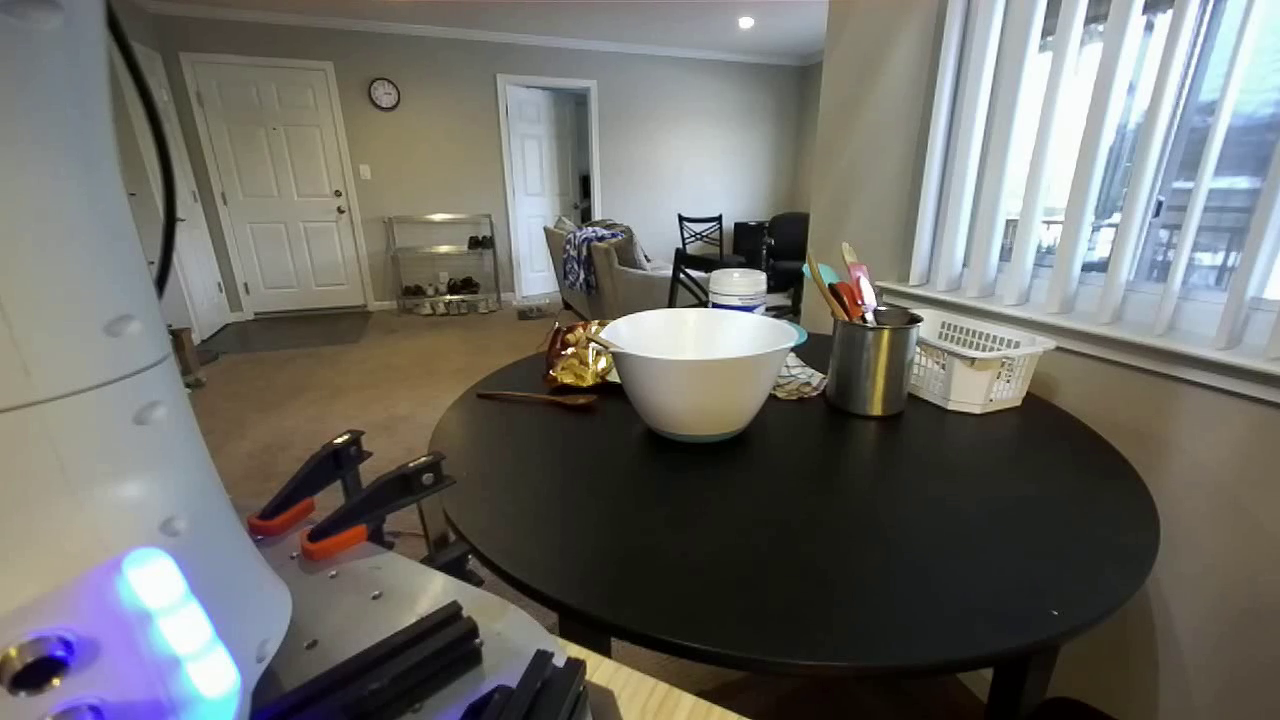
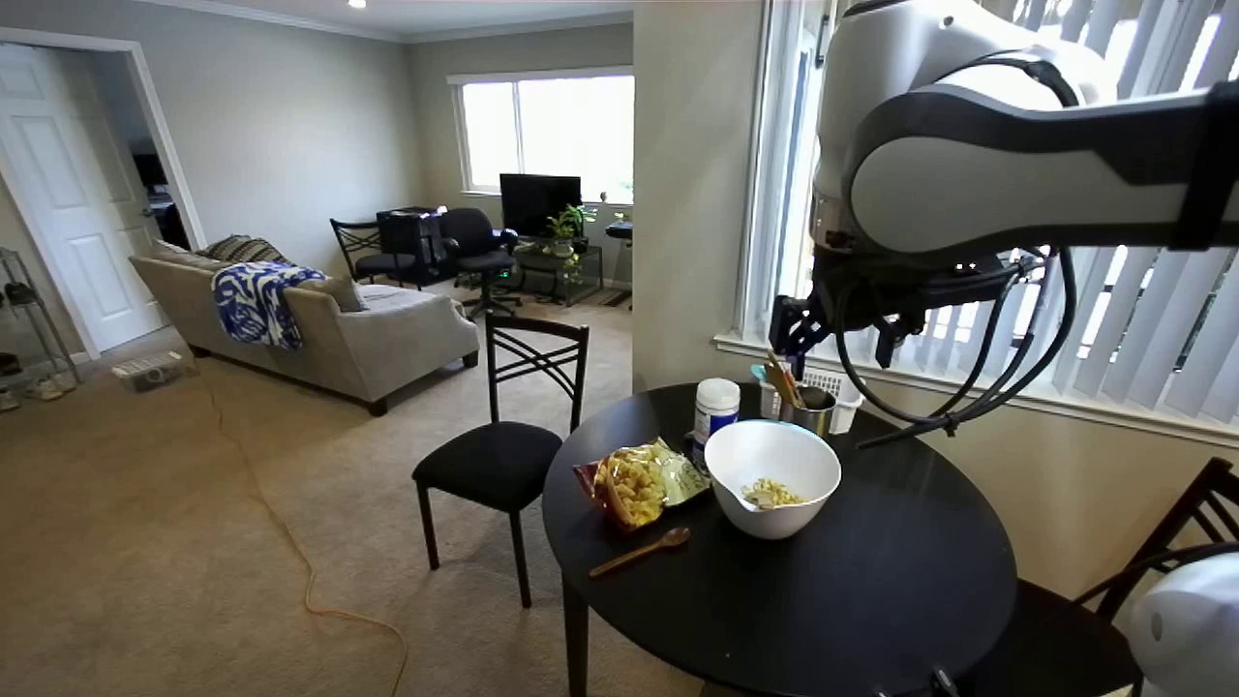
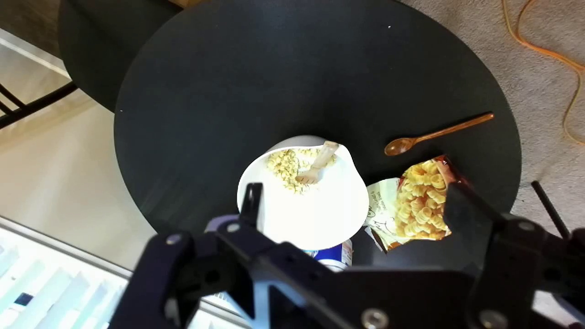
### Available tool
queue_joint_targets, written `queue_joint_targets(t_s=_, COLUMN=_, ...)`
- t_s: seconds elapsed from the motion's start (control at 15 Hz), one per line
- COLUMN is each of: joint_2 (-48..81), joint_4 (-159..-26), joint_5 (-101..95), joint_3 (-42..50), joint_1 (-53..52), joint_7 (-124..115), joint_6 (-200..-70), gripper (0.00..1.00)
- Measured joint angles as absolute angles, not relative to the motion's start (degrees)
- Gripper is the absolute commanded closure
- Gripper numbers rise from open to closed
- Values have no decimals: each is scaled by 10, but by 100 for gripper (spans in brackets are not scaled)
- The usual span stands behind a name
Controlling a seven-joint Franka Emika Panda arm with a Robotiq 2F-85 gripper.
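In an exterior view, the white bowl (image 1: 700,385) stands upright on the dark bench (image 1: 800,560), its base seemingly broad enough to steady it; a metal pot (image 1: 870,370) holds utensils (image 1: 861,282) on end, probably for easy reach, just beside a white basket (image 1: 985,385). In an exterior view, the gripper (image 2: 841,358) hangs above the pot's side of the bench, apparently touching nothing, while pale pieces (image 2: 771,494) lie gathered in the bowl, presumably by its curved wall, and a wooden spoon (image 2: 637,555) lies flat near a printed bag (image 2: 641,484). In the wrist view, the fingers (image 3: 252,203) stand wide apart with nothing held, so the bowl shows mostly unblocked; inside, a wooden fork (image 3: 322,158) slants towards the pouring lip, which likely props it.
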State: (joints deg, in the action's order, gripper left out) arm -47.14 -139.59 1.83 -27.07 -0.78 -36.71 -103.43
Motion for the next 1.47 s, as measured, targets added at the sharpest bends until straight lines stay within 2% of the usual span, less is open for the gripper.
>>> queue_joint_targets(t_s=0.47, joint_2=-445, joint_4=-1396, joint_5=17, joint_3=-286, joint_1=-8, joint_7=-390, joint_6=-1061, gripper=0)
queue_joint_targets(t_s=0.67, joint_2=-369, joint_4=-1394, joint_5=12, joint_3=-335, joint_1=13, joint_7=-485, joint_6=-1116, gripper=0)
queue_joint_targets(t_s=0.93, joint_2=-238, joint_4=-1363, joint_5=-6, joint_3=-418, joint_1=94, joint_7=-633, joint_6=-1148, gripper=0)
queue_joint_targets(t_s=1.2, joint_2=-111, joint_4=-1320, joint_5=-45, joint_3=-392, joint_1=86, joint_7=-772, joint_6=-1148, gripper=0)
queue_joint_targets(t_s=1.47, joint_2=-13, joint_4=-1293, joint_5=-35, joint_3=-302, joint_1=22, joint_7=-850, joint_6=-1152, gripper=0)
